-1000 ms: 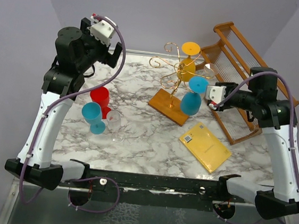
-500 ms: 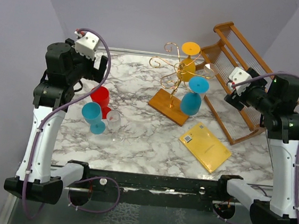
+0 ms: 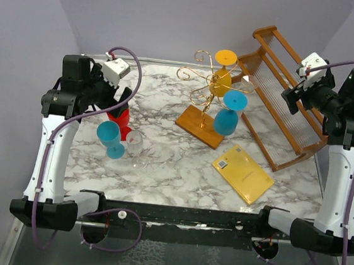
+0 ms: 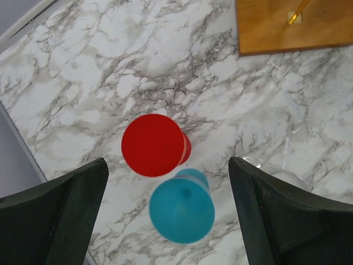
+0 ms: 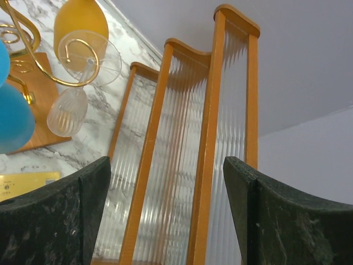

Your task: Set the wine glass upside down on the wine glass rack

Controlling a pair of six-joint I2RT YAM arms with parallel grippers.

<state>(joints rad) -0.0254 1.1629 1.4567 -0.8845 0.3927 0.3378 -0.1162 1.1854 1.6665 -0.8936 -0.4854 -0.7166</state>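
The wine glass rack (image 3: 208, 91) is a gold wire stand on a wooden base (image 3: 198, 126) (image 4: 287, 27). A blue wine glass (image 3: 227, 116), a yellow one (image 3: 222, 74) and a clear one (image 5: 67, 110) hang on it upside down. On the marble at the left stand a red wine glass (image 3: 121, 118) (image 4: 153, 144), a blue one (image 3: 110, 139) (image 4: 182, 207) and a clear one (image 3: 137, 148). My left gripper (image 3: 122, 99) (image 4: 168, 165) hovers open above the red and blue glasses, holding nothing. My right gripper (image 3: 292, 99) (image 5: 166, 163) is open and empty over the slatted rack.
A large brown slatted wooden rack (image 3: 283, 87) (image 5: 204, 138) leans at the back right, right under my right gripper. A yellow book (image 3: 243, 173) lies flat at the front right. The table's left edge (image 4: 22, 149) runs close to the red glass.
My right gripper has opened, left the blue glass hanging on the wire rack, and drawn back up and right over the slatted rack. My left gripper has swung down over the red glass.
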